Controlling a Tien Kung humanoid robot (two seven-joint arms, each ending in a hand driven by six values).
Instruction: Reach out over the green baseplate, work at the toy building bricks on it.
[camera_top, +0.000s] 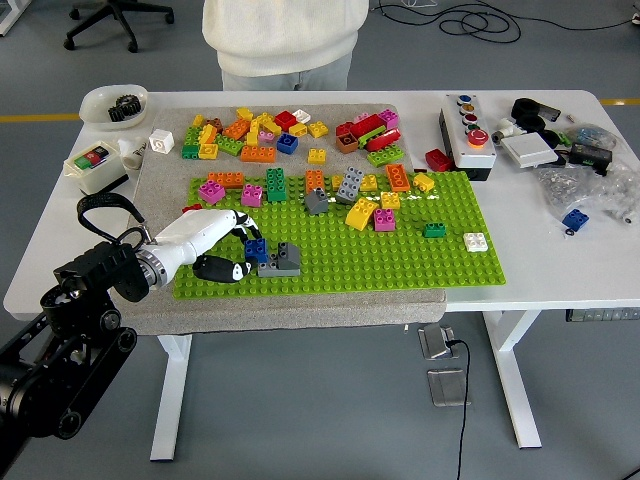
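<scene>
Blue brick (256, 250) on green baseplate (400, 262) | left robot hand (222, 244) pinching it | grey brick (280, 261) beside

glossy plastic bricks (349, 186), grey mat (160, 180) – seemingly felt

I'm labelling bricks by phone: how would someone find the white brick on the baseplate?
Start at the green baseplate in the middle of the table and go to its right edge. The white brick sits there alone, just right of a small dark green brick. It is the only white piece on the plate.
</scene>
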